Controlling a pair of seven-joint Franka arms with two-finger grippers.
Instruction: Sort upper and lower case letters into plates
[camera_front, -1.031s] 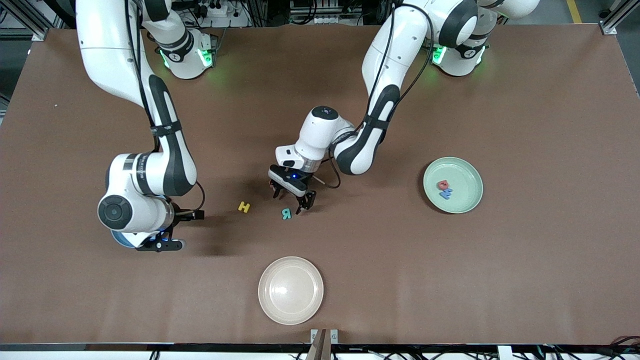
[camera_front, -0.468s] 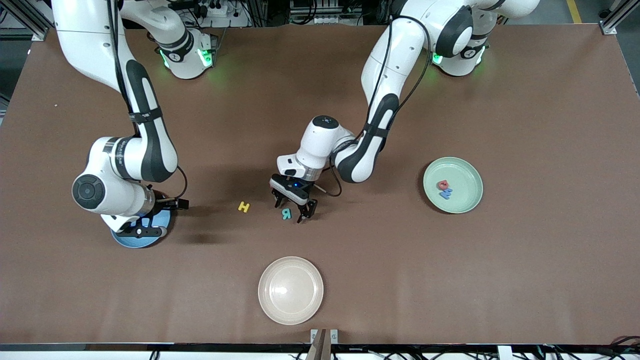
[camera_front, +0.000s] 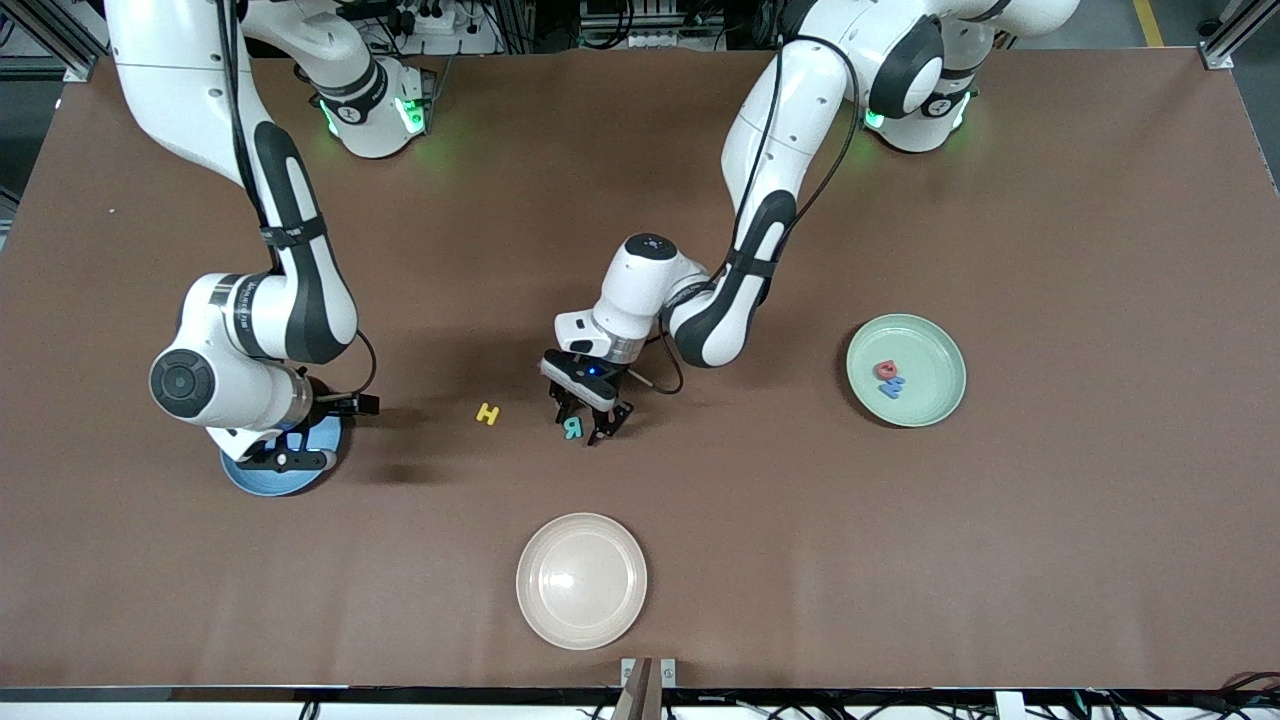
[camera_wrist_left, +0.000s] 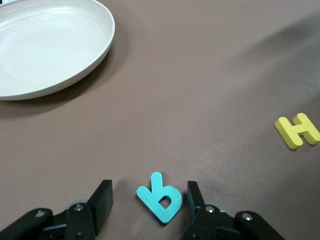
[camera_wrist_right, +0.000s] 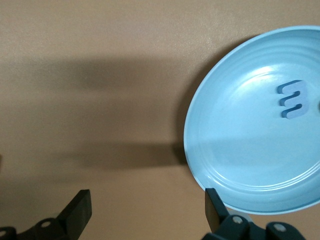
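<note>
A teal letter (camera_front: 572, 427) lies flat on the brown worktop (camera_front: 1050, 520) near its middle, bracketed by the left claw (camera_front: 584, 424), whose two fingers stand either side of it, one touching its edge, the other a gap away, so nothing is gripped yet. The left arm bends sharply at the elbow, wrist pointing down at a slant. A yellow letter H (camera_front: 487, 413) sits just beside, toward the right arm's end. A red letter (camera_front: 885, 370) and a blue letter (camera_front: 893, 385) rest in the pale green plate (camera_front: 940, 345) toward the left arm's end. The right claw (camera_front: 283, 460) hangs spread wide and empty over the rim of the blue plate (camera_front: 240, 478), which holds another blue letter (camera_wrist_right: 293, 98). A cream plate (camera_front: 581, 581) sits nearest the front camera.
</note>
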